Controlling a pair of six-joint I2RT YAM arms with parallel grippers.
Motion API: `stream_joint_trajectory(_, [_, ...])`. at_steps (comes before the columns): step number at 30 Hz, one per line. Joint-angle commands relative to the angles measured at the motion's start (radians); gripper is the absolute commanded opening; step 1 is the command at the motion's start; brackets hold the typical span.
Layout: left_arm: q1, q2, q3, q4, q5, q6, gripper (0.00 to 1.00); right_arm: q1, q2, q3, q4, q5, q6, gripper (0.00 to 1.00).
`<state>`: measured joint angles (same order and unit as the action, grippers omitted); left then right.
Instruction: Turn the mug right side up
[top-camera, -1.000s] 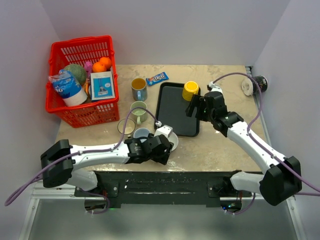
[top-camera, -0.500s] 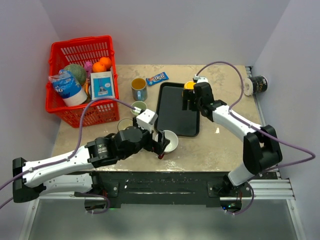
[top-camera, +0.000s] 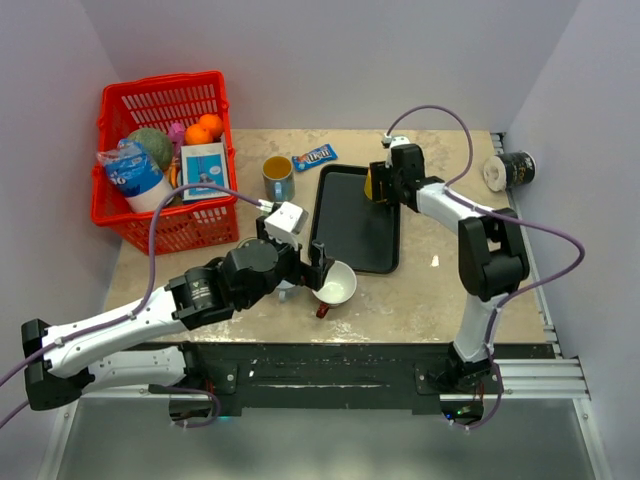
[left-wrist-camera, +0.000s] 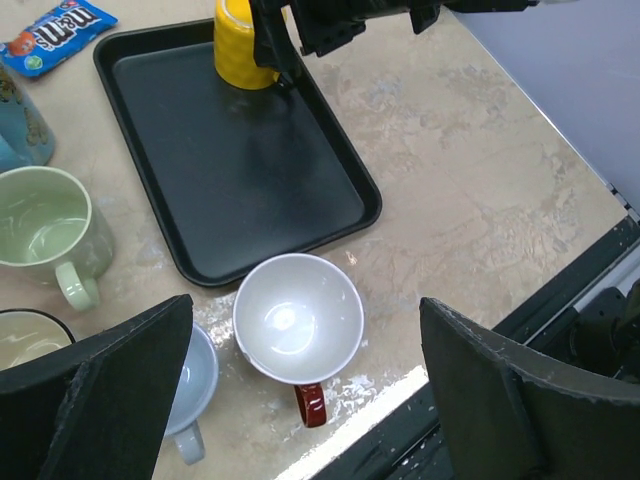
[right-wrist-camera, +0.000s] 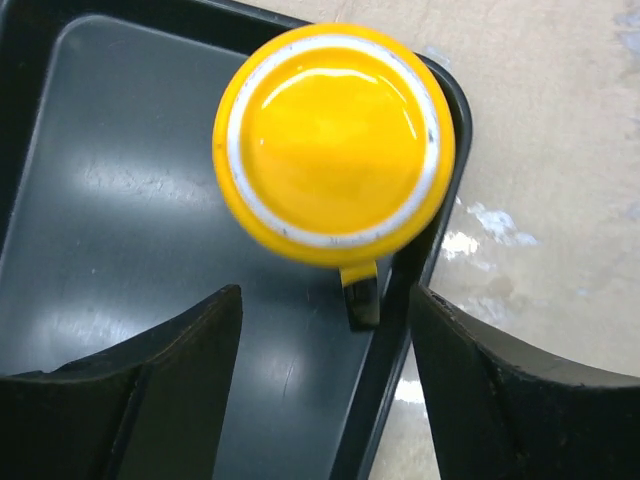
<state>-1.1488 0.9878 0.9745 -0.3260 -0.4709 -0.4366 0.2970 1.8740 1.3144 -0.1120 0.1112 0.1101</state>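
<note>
A yellow mug (right-wrist-camera: 335, 140) stands upside down in the far right corner of the black tray (right-wrist-camera: 120, 200), base up, its handle pointing at the tray's rim. My right gripper (right-wrist-camera: 325, 310) hovers open right over this mug (top-camera: 371, 184), fingers spread on either side of the handle without touching it. A white mug with a red handle (left-wrist-camera: 298, 318) stands upright on the table in front of the tray (left-wrist-camera: 230, 170). My left gripper (left-wrist-camera: 305, 320) is wide open above that white mug (top-camera: 335, 283), holding nothing.
A pale blue mug (left-wrist-camera: 195, 375), a green mug (left-wrist-camera: 40, 225) and a dark-rimmed cup (left-wrist-camera: 20, 335) stand left of the white one. A blue mug (top-camera: 278, 175), a candy packet (top-camera: 315, 156) and a full red basket (top-camera: 165, 100) lie further back. A dark can (top-camera: 510, 168) lies at the right edge.
My left gripper opened, let go of the white mug and rose above it. My right arm swung back over the yellow mug, its jaws narrowing.
</note>
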Motion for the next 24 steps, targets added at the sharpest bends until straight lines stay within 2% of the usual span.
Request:
stream_joint_trajectory(1, [0.029, -0.018, 0.026, 0.068, -0.002, 0.016, 0.99, -0.021, 0.069, 0.118, -0.001, -0.065, -0.058, 0.68])
stream_joint_trajectory(7, [0.057, -0.011, 0.020, 0.061, 0.020, 0.004, 0.99, -0.032, 0.117, 0.140, -0.014, -0.073, -0.073, 0.56])
stream_joint_trajectory(8, [0.060, -0.009, 0.018, 0.059, 0.023, 0.002, 0.99, -0.035, 0.122, 0.141, -0.017, -0.070, -0.078, 0.49])
stream_joint_trajectory(14, [0.077, 0.000, 0.021, 0.054, 0.041, -0.002, 0.99, -0.033, 0.113, 0.115, -0.006, -0.041, -0.087, 0.30])
stream_joint_trajectory(15, [0.078, 0.002, 0.021, 0.054, 0.043, -0.001, 0.99, -0.035, 0.108, 0.114, -0.005, -0.036, -0.087, 0.19])
stream_joint_trajectory(19, [0.078, 0.003, 0.023, 0.061, 0.048, 0.001, 0.99, -0.033, 0.100, 0.109, -0.014, -0.041, -0.093, 0.01])
stream_joint_trajectory(24, [0.080, 0.006, 0.023, 0.059, 0.054, 0.006, 0.99, -0.035, 0.079, 0.106, -0.025, -0.079, -0.072, 0.00])
